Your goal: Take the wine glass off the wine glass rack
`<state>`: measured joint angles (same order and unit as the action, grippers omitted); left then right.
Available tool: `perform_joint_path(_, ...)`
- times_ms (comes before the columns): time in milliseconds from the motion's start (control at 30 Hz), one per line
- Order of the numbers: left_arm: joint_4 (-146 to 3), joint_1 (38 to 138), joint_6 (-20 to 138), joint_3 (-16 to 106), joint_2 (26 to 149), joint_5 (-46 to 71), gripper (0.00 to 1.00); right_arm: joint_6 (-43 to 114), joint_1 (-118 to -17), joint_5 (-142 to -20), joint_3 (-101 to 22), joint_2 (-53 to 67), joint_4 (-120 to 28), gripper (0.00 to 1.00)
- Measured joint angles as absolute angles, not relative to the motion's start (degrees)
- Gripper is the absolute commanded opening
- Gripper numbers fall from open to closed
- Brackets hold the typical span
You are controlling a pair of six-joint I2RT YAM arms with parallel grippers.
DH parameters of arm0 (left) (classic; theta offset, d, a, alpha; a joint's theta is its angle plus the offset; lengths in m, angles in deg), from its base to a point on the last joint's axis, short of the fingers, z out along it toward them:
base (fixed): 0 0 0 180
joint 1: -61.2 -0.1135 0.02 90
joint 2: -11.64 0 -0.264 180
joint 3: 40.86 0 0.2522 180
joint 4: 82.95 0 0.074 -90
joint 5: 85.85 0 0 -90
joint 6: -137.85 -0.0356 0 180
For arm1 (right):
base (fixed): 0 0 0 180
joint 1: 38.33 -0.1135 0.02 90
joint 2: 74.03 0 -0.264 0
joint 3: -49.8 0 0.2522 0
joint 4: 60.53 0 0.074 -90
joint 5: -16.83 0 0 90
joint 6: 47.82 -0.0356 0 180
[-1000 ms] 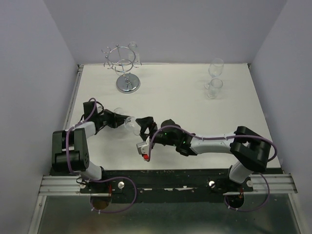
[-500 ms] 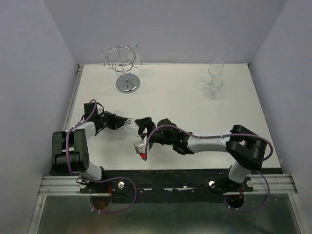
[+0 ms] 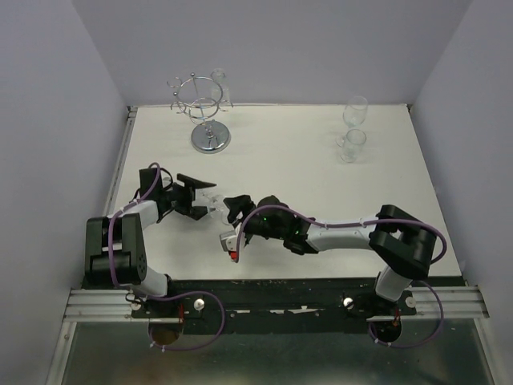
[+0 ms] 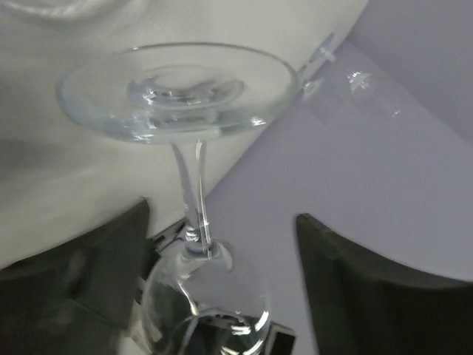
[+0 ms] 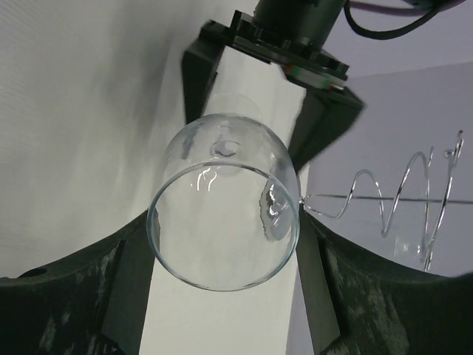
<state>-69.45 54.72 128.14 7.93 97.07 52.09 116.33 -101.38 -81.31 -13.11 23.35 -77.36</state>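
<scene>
Overhead overview; opposed wrist close-ups on wine glass [image 5: 225,222]

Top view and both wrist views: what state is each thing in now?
wine glass: on its side, held by the bowl
right fingers: shut on the bowl
left fingers: open, clear of the stem
wine glass rack: upright, holds one hanging glass
two far glasses: standing upright

Table [image 3: 280,160]: 1, white, matte, at centre.
Walls: 3, plain pale lavender; back wall [image 3: 280,48] at 12 o'clock, left wall [image 3: 48,120] at 9, right wall [image 3: 473,96] at 3.
Rail [image 3: 272,303]: 1, aluminium, along the table edge at 6.
Panel [image 3: 272,353]: grey-green, below the rail.
Light: even, soft.
</scene>
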Motion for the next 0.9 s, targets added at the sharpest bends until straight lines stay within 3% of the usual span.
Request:
perform_joint_path(567,-72.05,46.61,128.05,8.08,95.1,52.55,0.99,96.42,-98.82,-72.55,-16.52,11.18,-60.27,0.52)
perform_joint_path(700,-71.94,44.95,127.77,8.08,94.88,52.53,0.99,90.43,-96.61,-71.96,-20.37,8.66,-53.69,0.45)
perform_joint_path(900,-70.73,43.66,126.5,8.1,94.88,52.51,0.99,80.05,-90.73,-72.9,-28.43,8.75,-43.68,0.45)
